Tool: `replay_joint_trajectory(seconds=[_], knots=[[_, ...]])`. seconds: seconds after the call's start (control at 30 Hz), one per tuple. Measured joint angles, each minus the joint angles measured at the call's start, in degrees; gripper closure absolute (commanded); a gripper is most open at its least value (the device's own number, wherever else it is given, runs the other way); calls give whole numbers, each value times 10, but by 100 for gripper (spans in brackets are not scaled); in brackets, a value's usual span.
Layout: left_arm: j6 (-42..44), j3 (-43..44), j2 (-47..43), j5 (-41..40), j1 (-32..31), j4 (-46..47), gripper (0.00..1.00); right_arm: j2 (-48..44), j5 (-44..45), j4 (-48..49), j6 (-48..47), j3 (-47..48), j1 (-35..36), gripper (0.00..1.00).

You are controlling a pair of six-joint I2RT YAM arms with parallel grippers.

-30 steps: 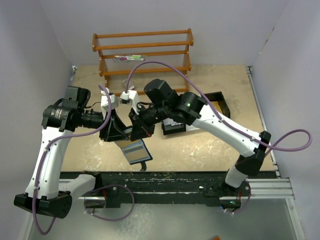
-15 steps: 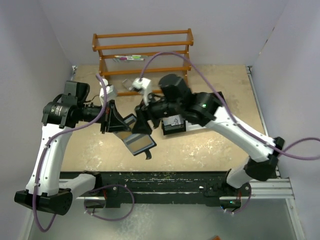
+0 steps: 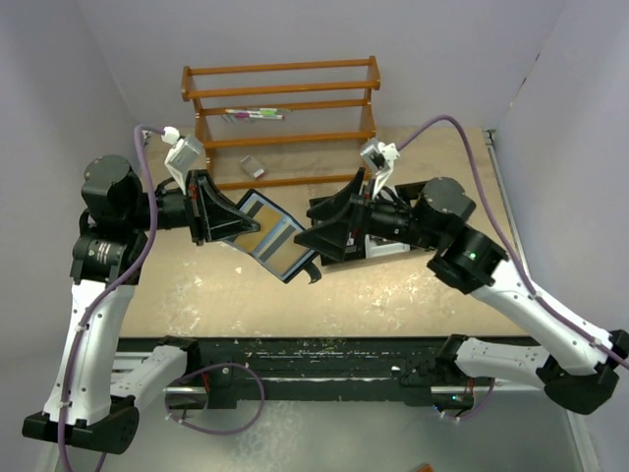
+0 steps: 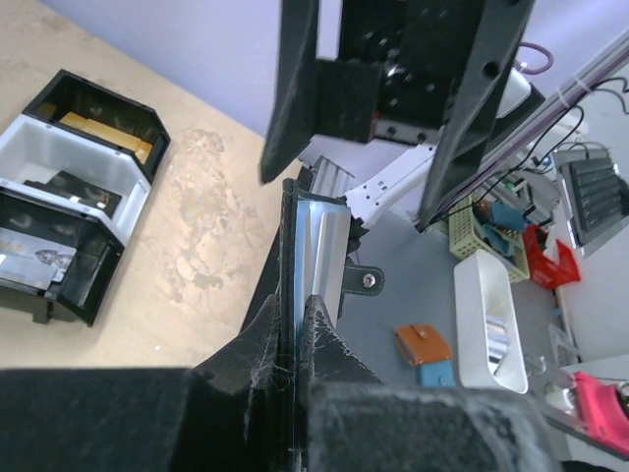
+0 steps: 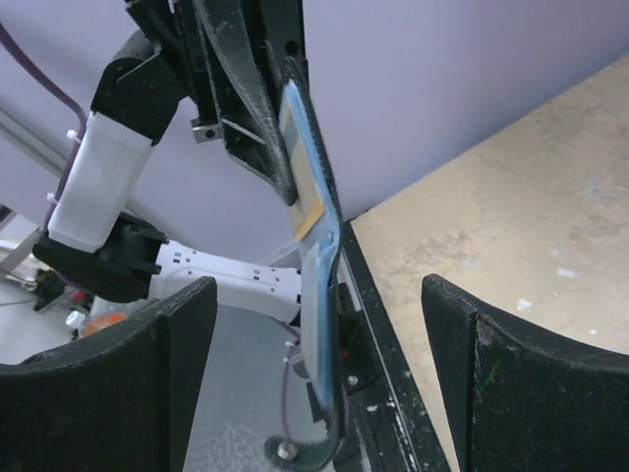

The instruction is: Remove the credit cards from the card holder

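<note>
The left gripper point(image 3: 234, 222) was clamped tight on one end of the small black folding card holder with blue-grey lining point(image 3: 285, 251), holding it unfolded in the air above the worktop, left of its middle. The holder's long axis ran from those jaws toward the right arm, sloping down toward the near edge. A thin orange-tan credit card point(image 3: 252, 218) sat in a slot in the half nearest the left jaws.

The right gripper point(image 3: 314, 226) held nothing, and its jaws were spread wide. It faced the holder's free end, making it the arm placed to pull. From the right wrist, the holder showed edge-on midway between the two fingers, with clear space on either side. The card therefore lay straight ahead of the open jaws, further up the holder.

Behind the right gripper, toward the right edge, stood a black-and-white three-compartment plastic tray point(image 4: 25, 149). One black end compartment held flat tan pieces point(image 4: 98, 136), possibly cards. The white middle one held a flat black piece. What lay in the other end one could not be made out.
</note>
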Motion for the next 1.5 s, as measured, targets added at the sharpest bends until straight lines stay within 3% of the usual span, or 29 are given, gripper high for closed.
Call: replay_joint_trajectory(seconds=[0.17, 0.23, 0.3, 0.37, 0.43, 0.5, 0.73, 0.9, 1.03, 1.17, 1.23, 1.3, 1.33, 1.4, 1.5], knots=[[-60, -12, -3, 0, 0, 46, 100, 36, -24, 80, 41, -39, 3, 18], [-72, -12, -5, 1, 0, 55, 100, 51, -25, 96, 49, -42, 7, 37], [-85, -14, -9, 4, 0, 65, 98, 57, -29, 109, 54, -44, 10, 70], [-95, -23, -14, 8, 0, 77, 84, 58, -40, 125, 59, -44, 13, 99], [-99, -36, -18, 18, 0, 87, 58, 57, -57, 132, 58, -43, 16, 100], [-80, -41, -16, 37, 1, 70, 47, 57, -71, 106, 50, -33, 17, 100], [177, -3, 55, 97, 0, -195, 40, 85, -106, -70, -23, 64, 16, 100], [280, -3, 104, 120, 0, -305, 42, 143, -95, -215, -78, 162, 16, 100], [298, -4, 93, 120, 0, -315, 61, 193, -79, -301, -115, 227, 16, 100], [300, -23, 63, 127, 0, -304, 81, 203, -81, -352, -130, 234, 16, 100], [301, -31, 55, 136, 0, -302, 87, 202, -90, -362, -133, 234, 16, 100], [301, -35, 54, 148, 0, -302, 87, 202, -103, -363, -133, 235, 16, 100], [301, -36, 55, 152, 0, -303, 83, 202, -110, -362, -133, 235, 16, 100], [301, -37, 58, 159, 0, -305, 53, 202, -119, -363, -133, 235, 15, 100], [304, -37, 61, 163, 0, -310, 44, 209, -132, -362, -133, 242, 15, 100]])
